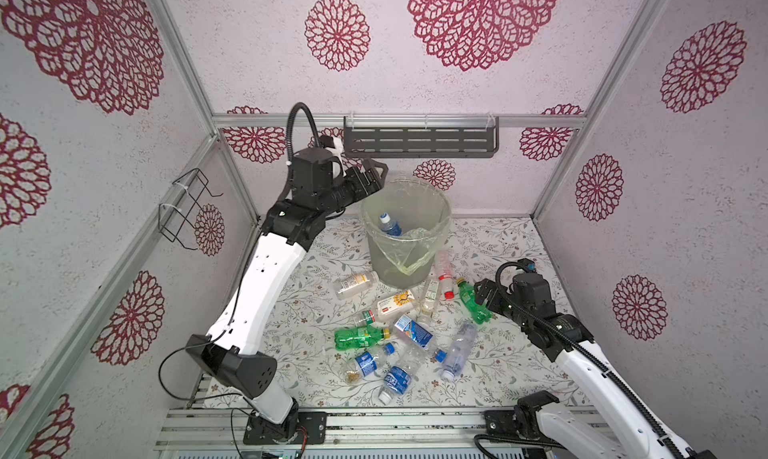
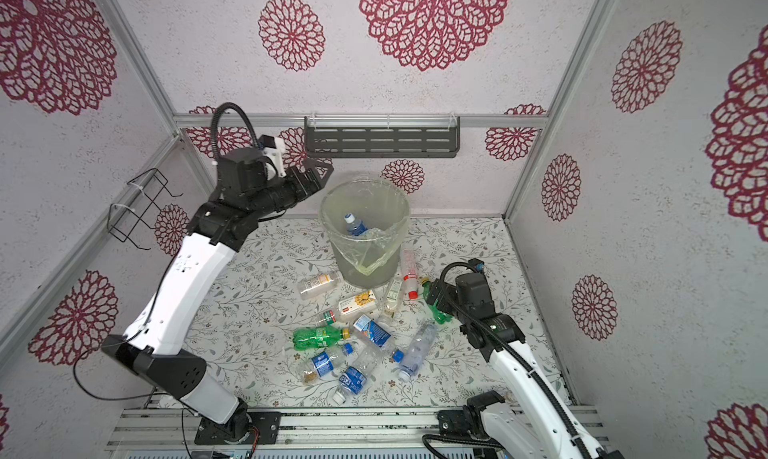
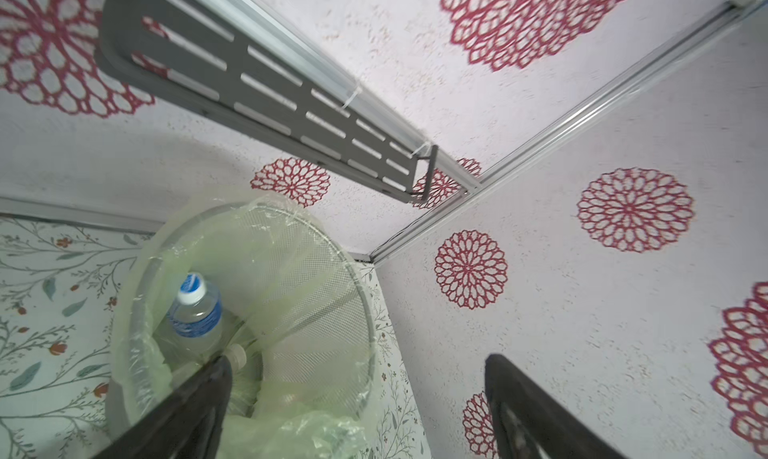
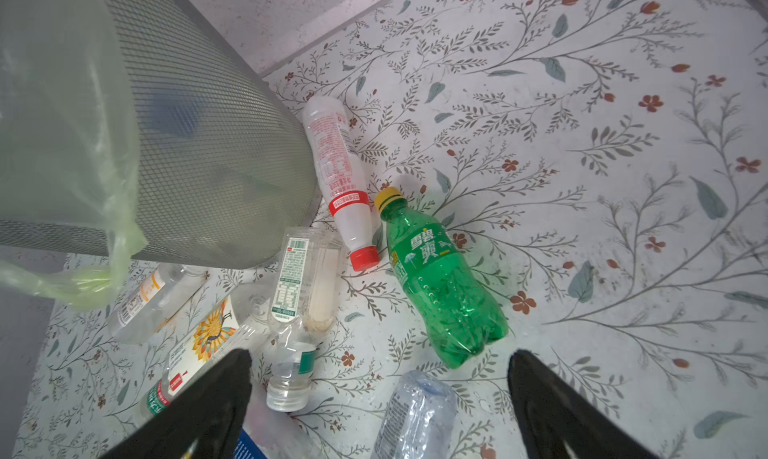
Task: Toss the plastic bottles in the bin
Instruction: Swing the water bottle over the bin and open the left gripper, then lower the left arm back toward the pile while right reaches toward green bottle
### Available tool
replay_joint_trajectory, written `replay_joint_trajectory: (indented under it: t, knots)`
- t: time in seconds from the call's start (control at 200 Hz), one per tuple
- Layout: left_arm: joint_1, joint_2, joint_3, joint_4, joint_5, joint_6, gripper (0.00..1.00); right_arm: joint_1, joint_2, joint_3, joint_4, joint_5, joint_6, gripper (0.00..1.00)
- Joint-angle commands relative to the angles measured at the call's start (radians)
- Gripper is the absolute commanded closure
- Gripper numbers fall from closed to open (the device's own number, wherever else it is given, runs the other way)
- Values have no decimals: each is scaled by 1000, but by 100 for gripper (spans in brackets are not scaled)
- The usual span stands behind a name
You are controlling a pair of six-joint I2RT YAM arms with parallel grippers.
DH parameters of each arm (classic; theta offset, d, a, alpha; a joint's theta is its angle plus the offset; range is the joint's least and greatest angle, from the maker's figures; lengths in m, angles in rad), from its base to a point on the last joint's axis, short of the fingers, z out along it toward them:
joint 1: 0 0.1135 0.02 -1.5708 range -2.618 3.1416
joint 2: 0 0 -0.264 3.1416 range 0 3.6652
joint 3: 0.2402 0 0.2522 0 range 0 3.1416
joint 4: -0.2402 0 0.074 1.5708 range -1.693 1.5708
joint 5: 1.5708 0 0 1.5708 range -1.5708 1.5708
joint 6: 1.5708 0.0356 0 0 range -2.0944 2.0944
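Lying in a heap on the flowery floor (image 1: 316,311), most of the plastic bottles (image 1: 411,332) sit at six o'clock from the bin (image 1: 388,265) in both top views. At four o'clock from the bin, the right gripper (image 1: 481,294) hangs low with its jaws wide and nothing in them, just beside a green bottle (image 1: 469,301) with a yellow cap. Farther back, the bin stands upright with a thin bag (image 1: 409,253) inside, and a blue-label bottle (image 1: 390,224) is in it. At ten o'clock, above the rim, the left gripper (image 1: 379,173) is wide too, holding nothing. A grey shelf (image 1: 419,143) hangs at twelve o'clock, behind the bin.
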Motion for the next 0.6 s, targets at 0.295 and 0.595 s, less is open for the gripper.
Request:
replay_joint_trajectory:
  t: [0.295,0.595]
  knots:
    - [52,-300,-366,-59,-37,57,3,2,10,68,-114,109,-71,1]
    - [66,-403,-569,-41,-28,57,3,2,68,78,-123,51,-95,1]
